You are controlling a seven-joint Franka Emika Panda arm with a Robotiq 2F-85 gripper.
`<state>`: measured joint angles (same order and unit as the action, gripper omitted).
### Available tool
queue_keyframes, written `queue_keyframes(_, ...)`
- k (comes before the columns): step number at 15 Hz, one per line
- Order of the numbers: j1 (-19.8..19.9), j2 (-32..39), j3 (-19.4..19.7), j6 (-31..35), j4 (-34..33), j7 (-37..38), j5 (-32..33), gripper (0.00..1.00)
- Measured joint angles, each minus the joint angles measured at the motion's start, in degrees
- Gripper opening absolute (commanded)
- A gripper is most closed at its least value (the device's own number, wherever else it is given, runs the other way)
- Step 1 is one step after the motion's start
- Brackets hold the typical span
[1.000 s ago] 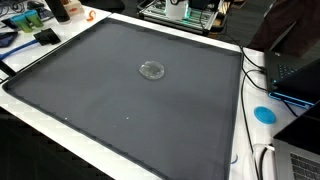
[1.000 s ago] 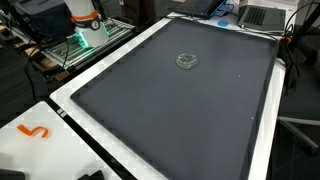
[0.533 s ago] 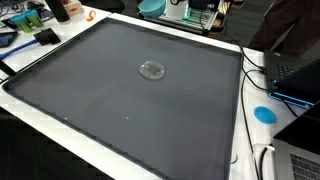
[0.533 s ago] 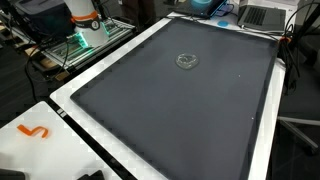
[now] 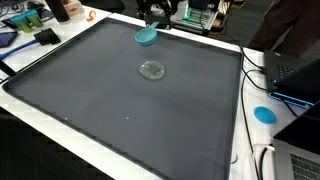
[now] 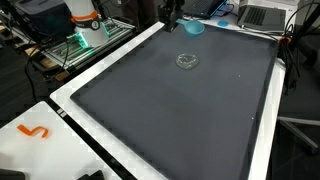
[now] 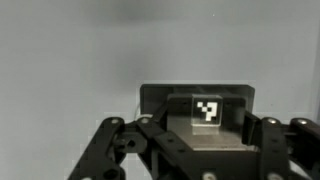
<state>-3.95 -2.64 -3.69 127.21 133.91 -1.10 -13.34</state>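
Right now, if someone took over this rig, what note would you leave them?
The hand is at the far edge of the grey mat, just above the teal bowl. It is partly open, and it grips the bowl.
The clear round piece lies flat at the mat's centre, apart from the bowl and the hand.
Done: the bowl is at the mat's far edge.
The clear round piece is untouched.

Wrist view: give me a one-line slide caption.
Black-and-white fiducial tag on a dark block between the black linkages of the gripper, against a plain grey background.
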Motion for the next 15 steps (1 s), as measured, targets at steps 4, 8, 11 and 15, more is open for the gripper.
queue_keyframes(4,0.0,2.6,0.0,2.7,2.3,3.9,4.0,0.28)
queue_keyframes(8,0.0,5.0,0.0,2.9,2.8,4.4,6.0,0.28)
queue_keyframes(11,0.1,6.6,0.0,3.0,2.7,4.3,6.2,0.28)
queue_keyframes(15,0.4,8.7,0.3,3.6,2.3,3.6,6.3,0.28)
